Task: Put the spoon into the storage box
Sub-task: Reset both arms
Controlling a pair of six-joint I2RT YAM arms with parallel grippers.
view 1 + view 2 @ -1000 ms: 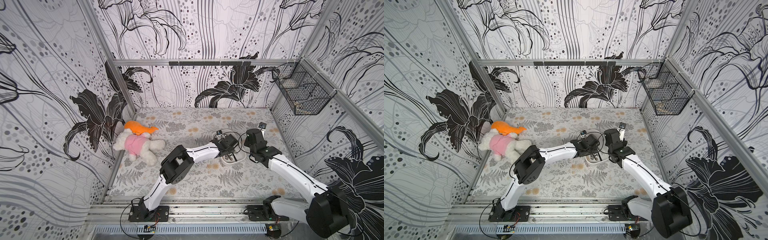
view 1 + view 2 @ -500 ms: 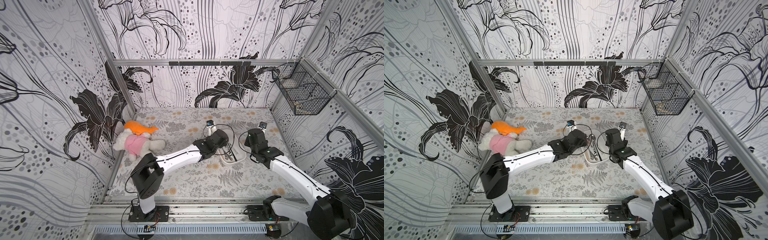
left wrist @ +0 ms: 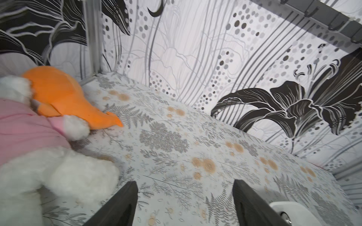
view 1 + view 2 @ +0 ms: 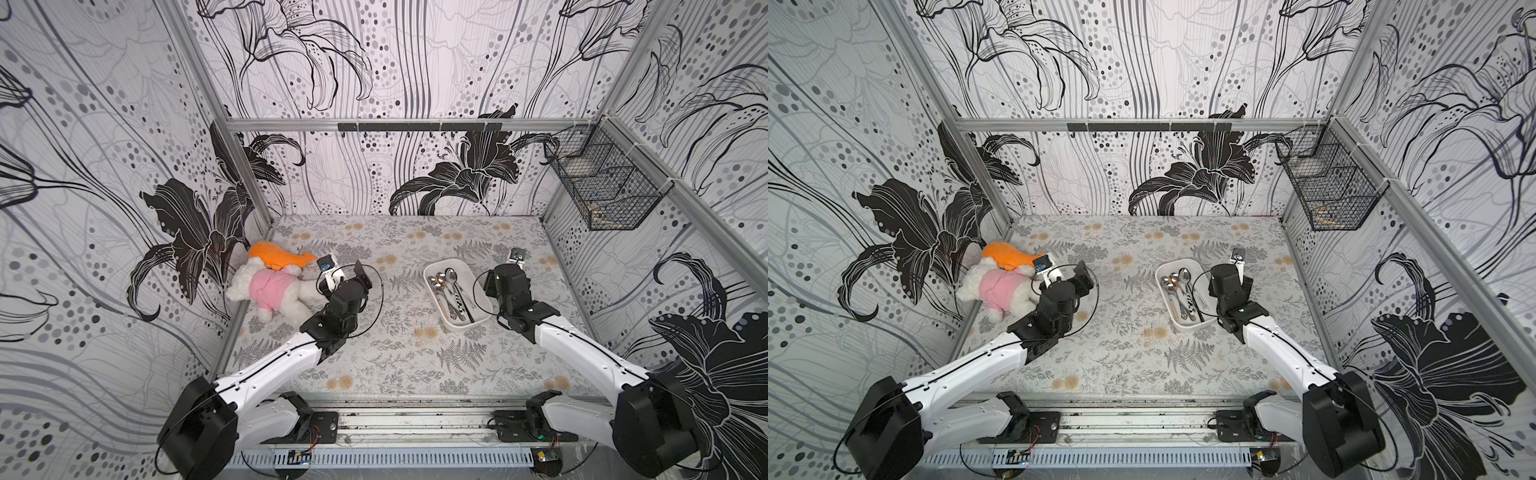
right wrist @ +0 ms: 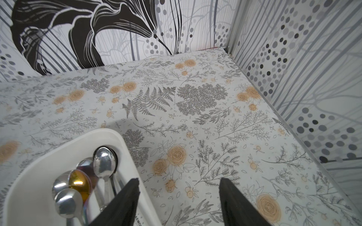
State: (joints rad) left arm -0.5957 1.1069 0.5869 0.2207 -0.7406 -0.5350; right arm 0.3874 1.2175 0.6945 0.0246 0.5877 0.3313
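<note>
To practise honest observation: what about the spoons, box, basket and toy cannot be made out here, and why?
Right wrist view: the spoon handles run behind a finger of the right claw and off the picture's edge.
Both top views: the spoons in the storage box overlap, too small to count.
Both top views: wire basket contents too small, masked by mesh.
Left wrist view: the plush toy is blurred and cut off by the edge.

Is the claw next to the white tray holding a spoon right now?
No: the right gripper stands open with nothing between its jaws, while the spoons lie in the storage box.
</note>
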